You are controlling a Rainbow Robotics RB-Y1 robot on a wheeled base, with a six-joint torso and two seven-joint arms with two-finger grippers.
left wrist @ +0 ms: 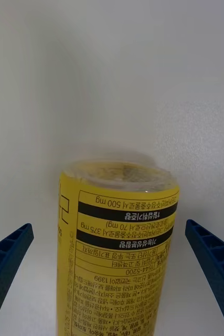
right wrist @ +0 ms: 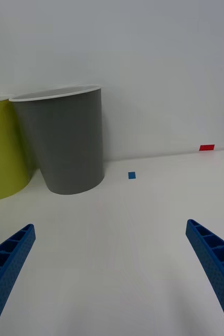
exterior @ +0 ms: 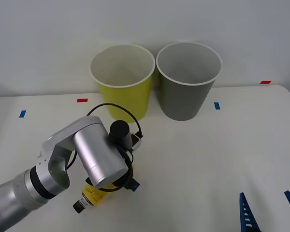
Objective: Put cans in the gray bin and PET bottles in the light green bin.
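The PET bottle (exterior: 91,195) lies on the white table, its black cap toward the front edge, and my left arm covers most of it. In the left wrist view my left gripper (left wrist: 109,226) is open, one blue finger on each side of the yellow-labelled bottle (left wrist: 117,252) without touching it. The light green bin (exterior: 122,79) and the gray bin (exterior: 187,79) stand upright side by side at the back. My right gripper (exterior: 268,210) waits open at the front right, facing the gray bin (right wrist: 64,139) and the light green bin (right wrist: 1,152). Cans are out of view.
Small red tape marks (exterior: 82,100) and blue tape marks (exterior: 216,105) are stuck to the table (exterior: 208,159). A plain wall rises right behind the bins. The table's right edge runs near the right gripper.
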